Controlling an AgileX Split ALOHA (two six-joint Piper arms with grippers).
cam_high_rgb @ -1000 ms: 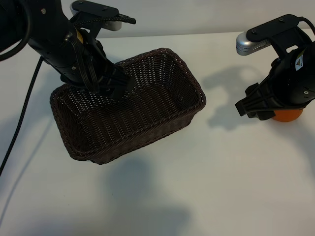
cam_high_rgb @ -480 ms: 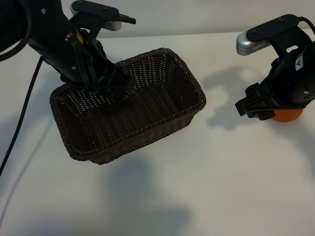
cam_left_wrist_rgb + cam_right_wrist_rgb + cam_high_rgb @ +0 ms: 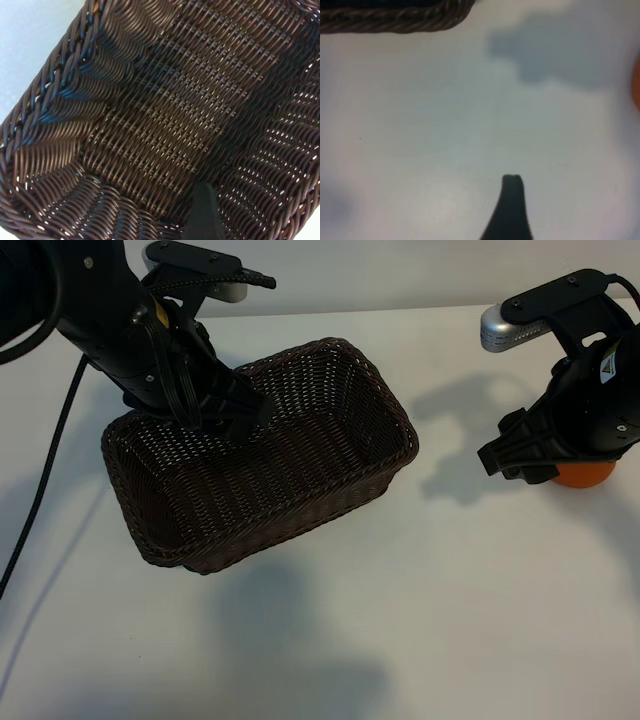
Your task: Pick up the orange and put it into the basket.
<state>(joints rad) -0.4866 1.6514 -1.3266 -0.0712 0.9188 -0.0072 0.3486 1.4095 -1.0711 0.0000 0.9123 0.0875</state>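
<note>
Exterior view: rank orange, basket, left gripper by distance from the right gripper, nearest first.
From the right gripper, at the view's right:
1. Orange: right beside it on the table, partly hidden under the gripper; contact can't be told.
2. Basket: mid-left, its near corner across bare table.
3. Left gripper: farthest, held above the basket at its far long side.

Bright-orange orange [image 3: 584, 475]; dark-brown woven basket [image 3: 390, 415]; white table [image 3: 450, 620].

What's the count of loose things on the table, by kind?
Oranges: 1, orange, partly hidden under the right arm
Baskets: 1, basket, brown wicker, nothing visible inside, the left arm's tip above it
Total: 2
</note>
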